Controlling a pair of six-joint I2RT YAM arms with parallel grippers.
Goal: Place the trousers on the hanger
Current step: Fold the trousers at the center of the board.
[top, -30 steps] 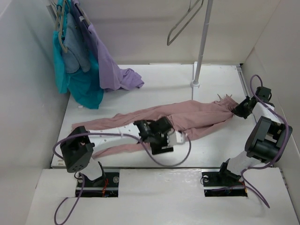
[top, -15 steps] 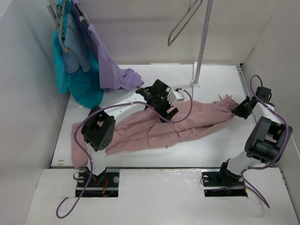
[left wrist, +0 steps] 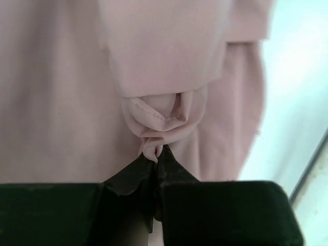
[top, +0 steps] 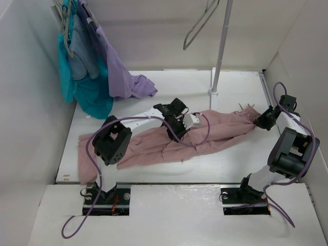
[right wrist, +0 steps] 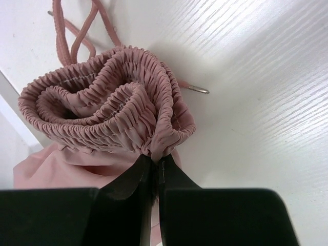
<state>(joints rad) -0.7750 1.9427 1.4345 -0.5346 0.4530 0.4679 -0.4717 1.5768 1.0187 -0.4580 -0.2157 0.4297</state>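
The dusty-pink trousers (top: 215, 128) lie spread across the middle of the table, waistband to the right, legs trailing left. My left gripper (top: 174, 129) is down on their middle and shut on a pinched fold of the pink cloth (left wrist: 156, 115). At the right end my right gripper (top: 260, 122) is shut on the gathered elastic waistband (right wrist: 110, 110), and the thin drawstrings (right wrist: 77, 36) lie on the table beyond it. High at the back, the grey hanger (top: 201, 23) dangles from the top of a pole.
A white pole (top: 219, 48) stands at the back centre on a round foot. Teal (top: 89, 92) and lilac (top: 120, 72) garments hang at the back left, the lilac one spilling onto the table. White walls close in both sides.
The left arm swung from the near leg up over the trousers' middle, then dropped onto them, and its jaws closed on a fold. The trouser legs stayed much as they were. The right arm stayed put.
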